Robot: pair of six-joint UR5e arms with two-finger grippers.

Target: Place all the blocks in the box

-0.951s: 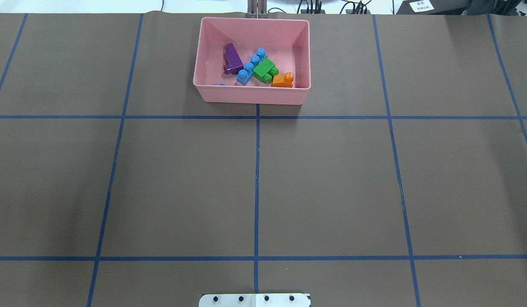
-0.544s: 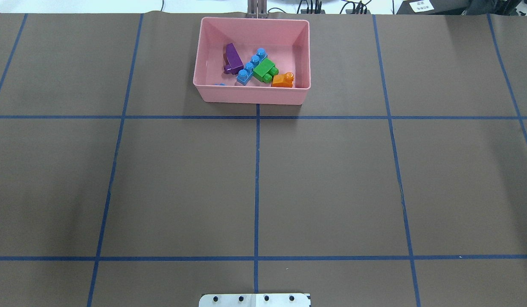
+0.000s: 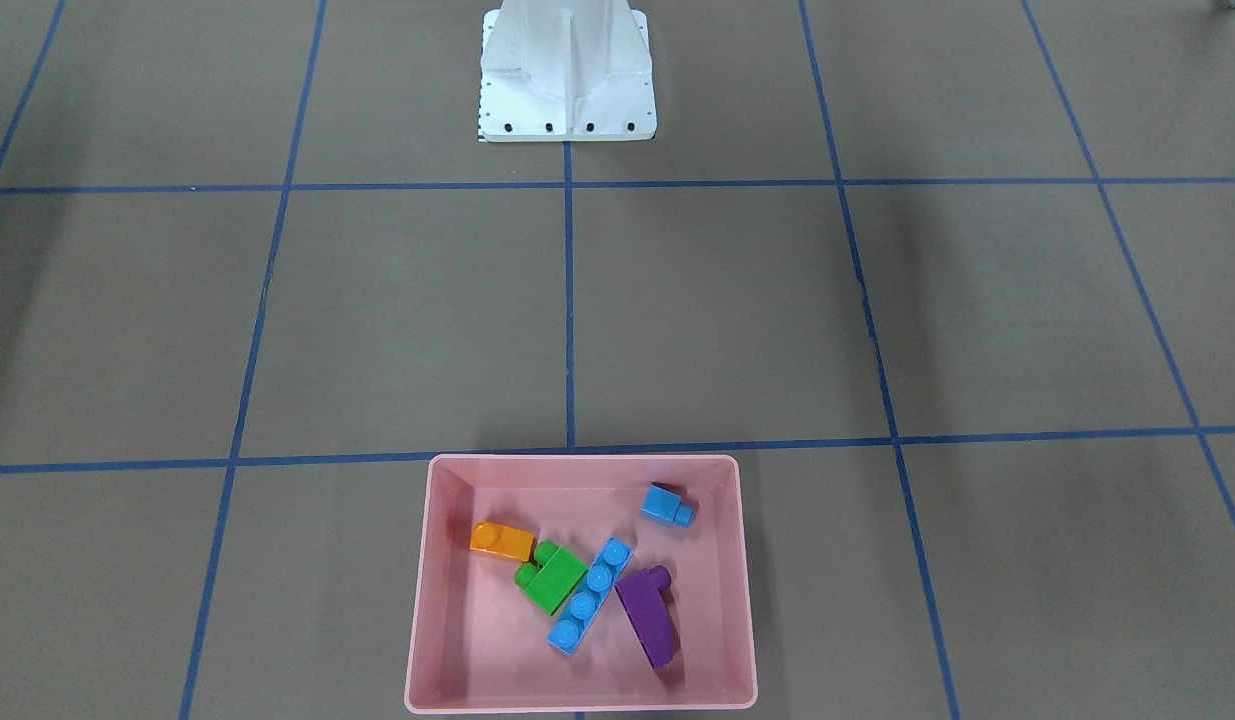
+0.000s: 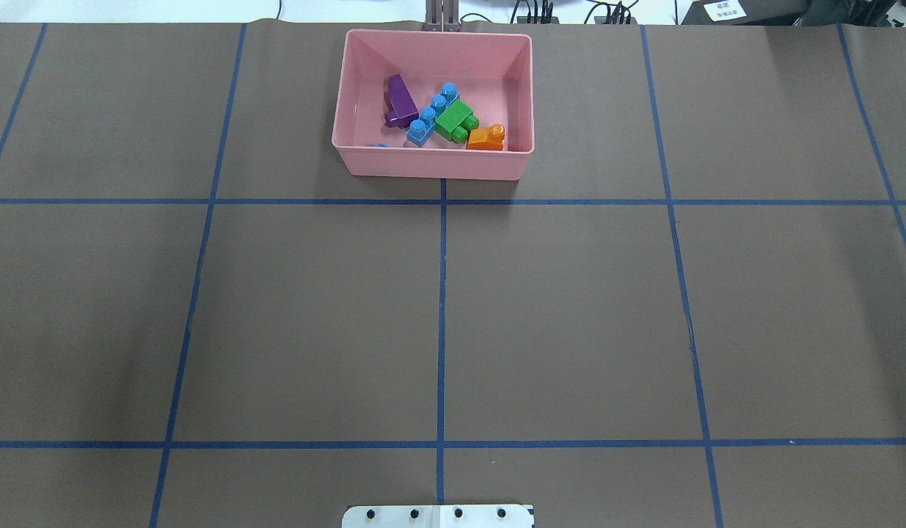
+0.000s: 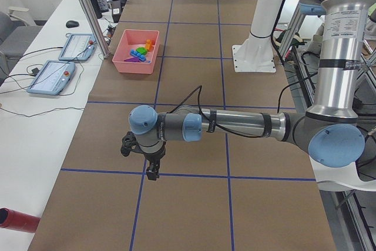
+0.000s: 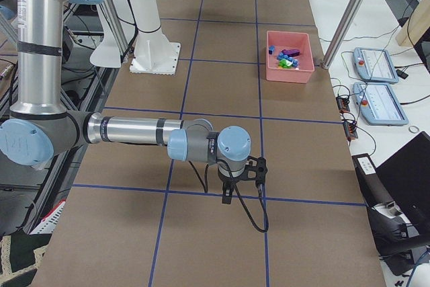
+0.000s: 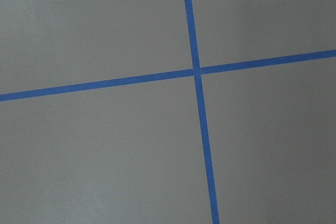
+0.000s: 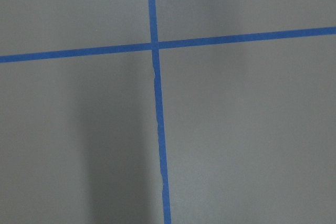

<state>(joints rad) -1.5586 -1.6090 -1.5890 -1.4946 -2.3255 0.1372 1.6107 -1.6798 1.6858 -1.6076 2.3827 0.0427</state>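
Now 5 blocks [image 3: 555,583] inside box [image 3: 427,600], well apart from left jaws and right jaws; both open.

Horizontally outstretched left arm [image 5: 241,123], right arm [image 6: 134,129]

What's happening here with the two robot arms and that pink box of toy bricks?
The job is putting all blocks into the pink box, and that looks done: the orange block, green block, long blue bar, purple block and small blue cube all lie inside it. Neither arm handles anything: the left arm's fingers and the right arm's fingers hang over bare table, far from the box. They are open.
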